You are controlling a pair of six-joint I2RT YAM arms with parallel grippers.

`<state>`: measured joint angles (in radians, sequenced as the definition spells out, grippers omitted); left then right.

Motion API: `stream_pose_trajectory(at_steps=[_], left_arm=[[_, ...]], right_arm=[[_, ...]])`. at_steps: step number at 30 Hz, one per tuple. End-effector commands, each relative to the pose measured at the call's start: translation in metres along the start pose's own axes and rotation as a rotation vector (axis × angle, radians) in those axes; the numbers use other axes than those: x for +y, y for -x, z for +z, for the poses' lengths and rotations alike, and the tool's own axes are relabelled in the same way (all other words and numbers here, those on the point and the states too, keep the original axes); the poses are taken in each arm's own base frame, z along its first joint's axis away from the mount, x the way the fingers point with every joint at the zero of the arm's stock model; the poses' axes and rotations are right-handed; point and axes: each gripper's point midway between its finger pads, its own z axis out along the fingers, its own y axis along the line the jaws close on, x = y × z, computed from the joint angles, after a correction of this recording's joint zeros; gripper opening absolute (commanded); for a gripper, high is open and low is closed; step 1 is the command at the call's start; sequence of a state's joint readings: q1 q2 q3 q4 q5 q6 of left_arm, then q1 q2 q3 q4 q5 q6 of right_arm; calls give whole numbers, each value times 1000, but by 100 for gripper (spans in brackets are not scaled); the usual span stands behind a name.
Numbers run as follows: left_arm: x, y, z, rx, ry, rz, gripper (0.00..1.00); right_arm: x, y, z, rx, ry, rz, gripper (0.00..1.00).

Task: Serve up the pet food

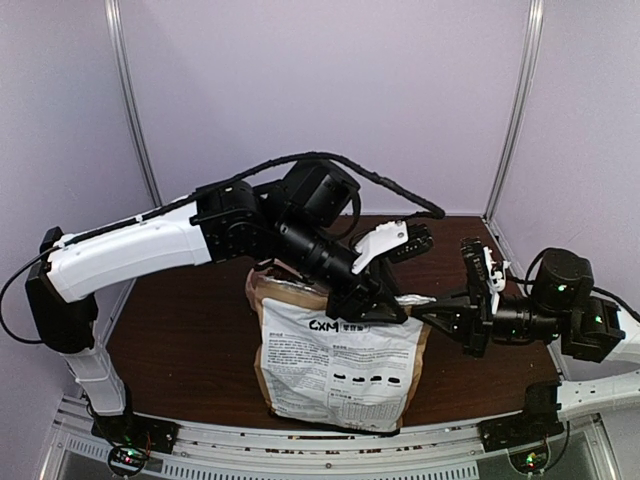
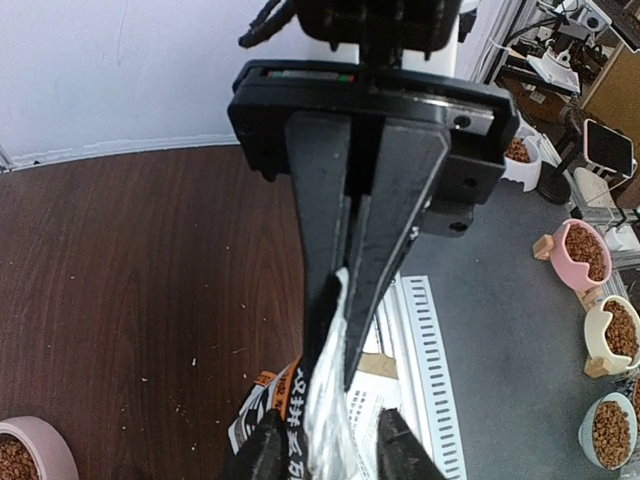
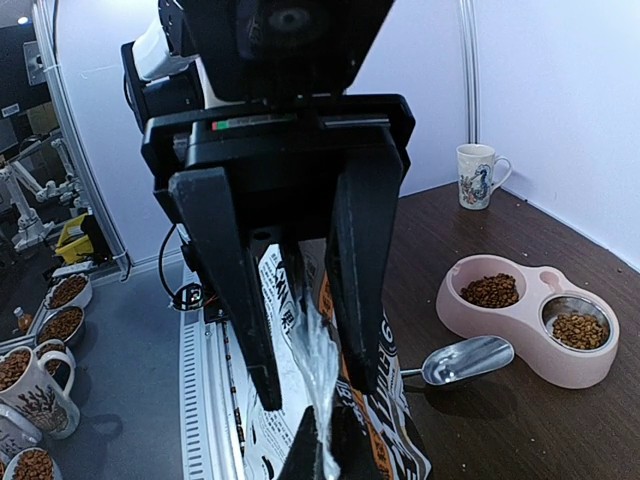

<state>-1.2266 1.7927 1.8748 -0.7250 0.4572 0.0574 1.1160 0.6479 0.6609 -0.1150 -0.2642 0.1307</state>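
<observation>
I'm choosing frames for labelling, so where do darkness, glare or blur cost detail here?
Top external: soft, even light; small print on the bag is unreadable. Left wrist: the right gripper is mostly flat black; the bag edge near the lens blurs. Right wrist: the left gripper is equally dark, the scoop glints, the pet food is legible.

White label point(image 1: 335, 365) on bag point(image 1: 264, 292) reads "CXM"; other txt unreadable

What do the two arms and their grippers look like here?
The left arm has white shells between black joints, with a black corrugated cable looping over it. The right arm shows black joints with green lights. Both the left gripper and right gripper have flat black tapered fingers.
</observation>
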Motion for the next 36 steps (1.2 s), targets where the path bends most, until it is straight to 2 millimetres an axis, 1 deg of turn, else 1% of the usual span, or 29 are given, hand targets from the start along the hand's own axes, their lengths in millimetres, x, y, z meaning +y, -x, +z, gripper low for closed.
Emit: stream_pose_trajectory(at_steps=[1, 4, 5, 6, 9, 12, 13, 14, 15, 16, 18, 22, 23, 25, 26, 30, 31, 34, 36], left_arm=[[-2, 14, 3, -41, -11, 21, 28], [-1, 13, 4, -37, -9, 21, 16], [-1, 12, 4, -36, -10, 21, 9], [-1, 12, 4, -36, -11, 23, 0], [0, 10, 4, -31, -2, 27, 0], [3, 7, -3, -10, 36, 39, 0], [5, 6, -6, -1, 54, 43, 7], [7, 4, -9, 9, 71, 45, 17], [9, 2, -12, 18, 86, 50, 22], [9, 0, -15, 29, 97, 53, 25], [11, -5, -20, 51, 123, 57, 26], [16, -15, -30, 75, 158, 54, 25], [16, -17, -32, 77, 159, 52, 22], [14, -18, -33, 77, 156, 51, 4], [13, -18, -33, 76, 148, 51, 0], [7, -14, -30, 55, 113, 48, 0], [7, -13, -30, 48, 110, 48, 0], [6, -10, -29, 36, 104, 49, 0], [6, -9, -29, 33, 101, 48, 0]], right_arm=[[2, 11, -5, -38, 3, -9, 0], [2, 11, -5, -42, 3, -7, 0], [1, 10, -4, -41, 3, -8, 0], [2, 11, -4, -43, 4, -7, 0], [1, 10, -4, -40, 3, -7, 0], [1, 10, -6, -40, -2, -6, 0], [1, 11, -7, -42, -3, -8, 0], [1, 10, -8, -41, -5, -7, 0], [1, 11, -8, -43, -6, -10, 0], [0, 10, -9, -42, -8, -10, 0], [1, 11, -9, -42, -8, -10, 0], [1, 10, -9, -40, -8, -12, 0], [0, 10, -8, -39, -7, -11, 0], [1, 11, -7, -39, -3, -12, 0], [1, 10, -5, -37, 0, -12, 0], [4, 10, 3, -24, 19, -6, 0], [5, 12, 6, -24, 27, -4, 2], [8, 15, 14, -27, 51, 0, 11], [9, 16, 19, -30, 62, 2, 15]])
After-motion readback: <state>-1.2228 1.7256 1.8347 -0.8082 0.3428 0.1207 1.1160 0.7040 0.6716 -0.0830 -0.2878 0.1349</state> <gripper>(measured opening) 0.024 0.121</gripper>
